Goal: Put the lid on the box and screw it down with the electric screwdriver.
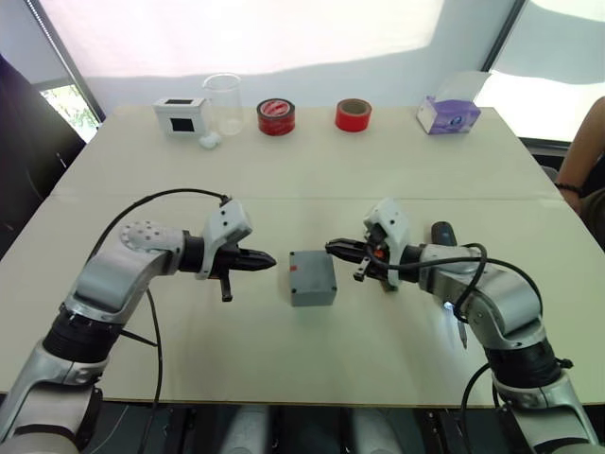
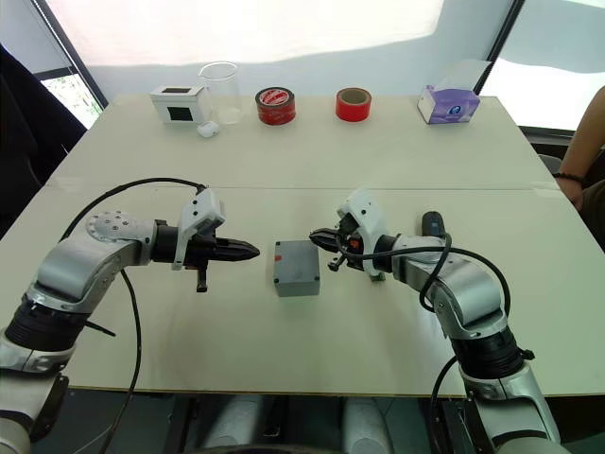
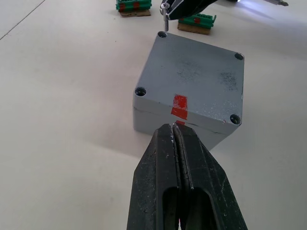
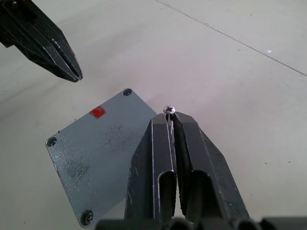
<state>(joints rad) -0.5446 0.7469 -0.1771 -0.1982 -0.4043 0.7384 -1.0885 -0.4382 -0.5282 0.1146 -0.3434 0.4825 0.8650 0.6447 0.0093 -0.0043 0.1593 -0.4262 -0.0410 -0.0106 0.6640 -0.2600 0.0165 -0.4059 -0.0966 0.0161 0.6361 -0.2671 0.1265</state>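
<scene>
The grey box [image 1: 313,287] stands mid-table with the lid [image 3: 201,81] lying flat on it; a red mark [image 3: 180,106] crosses the seam on the side facing my left gripper. That left gripper [image 1: 272,258] is shut and empty, its tips pointing at the marked side a little short of the box. From the opposite side my right gripper [image 4: 170,117] is shut on a small screw [image 4: 169,110], held upright just above the lid's far corner hole [image 3: 162,34]. The electric screwdriver [image 1: 442,232] lies on the table partly under my right forearm, its tip lit.
Two green blocks [image 3: 196,21] sit on the table beyond the box. Along the far edge are a white box with a black window [image 1: 181,115], a clear beaker [image 1: 224,102], two red tape rolls [image 1: 276,116], and a purple tissue box [image 1: 447,113]. A person's arm [image 1: 581,180] shows at right.
</scene>
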